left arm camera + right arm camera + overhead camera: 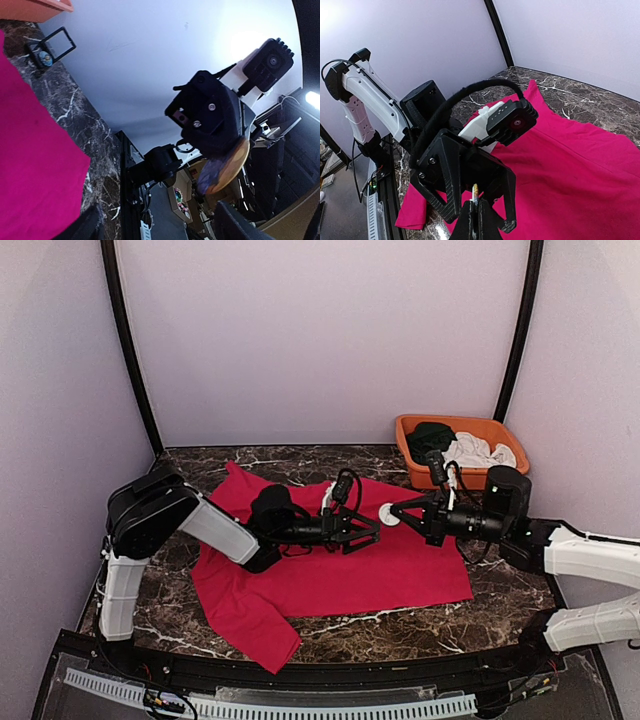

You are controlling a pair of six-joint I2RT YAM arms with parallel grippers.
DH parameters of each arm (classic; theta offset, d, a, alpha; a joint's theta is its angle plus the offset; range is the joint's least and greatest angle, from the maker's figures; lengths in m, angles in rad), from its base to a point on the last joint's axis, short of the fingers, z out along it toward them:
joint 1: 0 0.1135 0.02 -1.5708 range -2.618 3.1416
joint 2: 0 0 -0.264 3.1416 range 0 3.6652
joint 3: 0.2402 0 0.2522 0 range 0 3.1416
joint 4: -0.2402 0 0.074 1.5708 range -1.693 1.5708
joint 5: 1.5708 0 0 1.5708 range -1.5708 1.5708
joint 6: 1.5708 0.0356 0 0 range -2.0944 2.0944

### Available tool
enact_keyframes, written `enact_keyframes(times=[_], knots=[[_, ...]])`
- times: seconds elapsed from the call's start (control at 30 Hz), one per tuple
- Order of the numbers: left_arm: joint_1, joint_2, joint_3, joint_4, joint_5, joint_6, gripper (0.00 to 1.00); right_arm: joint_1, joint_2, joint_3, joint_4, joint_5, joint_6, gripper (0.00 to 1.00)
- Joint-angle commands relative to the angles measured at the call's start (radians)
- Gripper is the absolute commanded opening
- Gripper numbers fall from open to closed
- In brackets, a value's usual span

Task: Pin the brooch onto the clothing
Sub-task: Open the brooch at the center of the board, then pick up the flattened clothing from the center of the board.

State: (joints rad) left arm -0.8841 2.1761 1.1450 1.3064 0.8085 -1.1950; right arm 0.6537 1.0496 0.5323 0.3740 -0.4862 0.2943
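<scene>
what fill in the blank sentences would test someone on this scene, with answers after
1. The T-shirt spread on the marble table is ___ in colour.
2. The white garment lies in the ___ basket.
3. The right hand is ___ on the brooch.
4. The left hand is above the T-shirt with its jaws ___.

Missing words: red; orange; shut; open
</scene>
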Motion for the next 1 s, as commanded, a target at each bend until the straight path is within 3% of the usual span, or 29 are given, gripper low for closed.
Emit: enact_keyframes(times=[0.0, 0.03, 0.17, 0.23, 0.33, 0.43, 0.5, 0.63, 0.8, 0.97], knots=[[0.037, -0.112, -0.090, 0.130, -0.025, 0.059, 0.84, -0.006, -0.014, -0.016, 0.025, -0.003, 0.025, 0.00], [0.042, -0.141, -0.101, 0.080, -0.034, 0.085, 0.95, -0.007, -0.014, -0.015, 0.020, 0.000, 0.028, 0.00], [0.056, -0.274, -0.174, -0.180, -0.108, 0.295, 0.99, -0.012, -0.012, 0.005, -0.042, 0.035, 0.042, 0.00], [0.056, -0.368, -0.194, -0.416, -0.207, 0.538, 0.99, -0.015, -0.010, 0.024, -0.083, 0.050, 0.047, 0.00], [0.039, -0.525, -0.165, -0.890, -0.543, 0.802, 0.99, -0.016, -0.010, 0.049, -0.148, 0.105, 0.061, 0.00], [0.029, -0.616, -0.146, -1.106, -0.831, 1.009, 0.99, -0.021, -0.012, 0.061, -0.189, 0.157, 0.065, 0.00], [0.033, -0.641, -0.156, -1.130, -0.928, 1.070, 0.99, -0.027, 0.012, 0.077, -0.206, 0.158, 0.067, 0.00], [0.075, -0.635, -0.116, -1.233, -0.988, 1.114, 0.99, -0.031, 0.140, 0.178, -0.285, 0.130, 0.084, 0.00], [0.204, -0.624, -0.011, -1.457, -0.925, 1.204, 0.99, -0.035, 0.429, 0.501, -0.538, 0.093, 0.106, 0.00], [0.323, -0.675, -0.033, -1.442, -0.857, 1.423, 0.99, -0.046, 0.713, 0.799, -0.648, -0.044, 0.176, 0.00]])
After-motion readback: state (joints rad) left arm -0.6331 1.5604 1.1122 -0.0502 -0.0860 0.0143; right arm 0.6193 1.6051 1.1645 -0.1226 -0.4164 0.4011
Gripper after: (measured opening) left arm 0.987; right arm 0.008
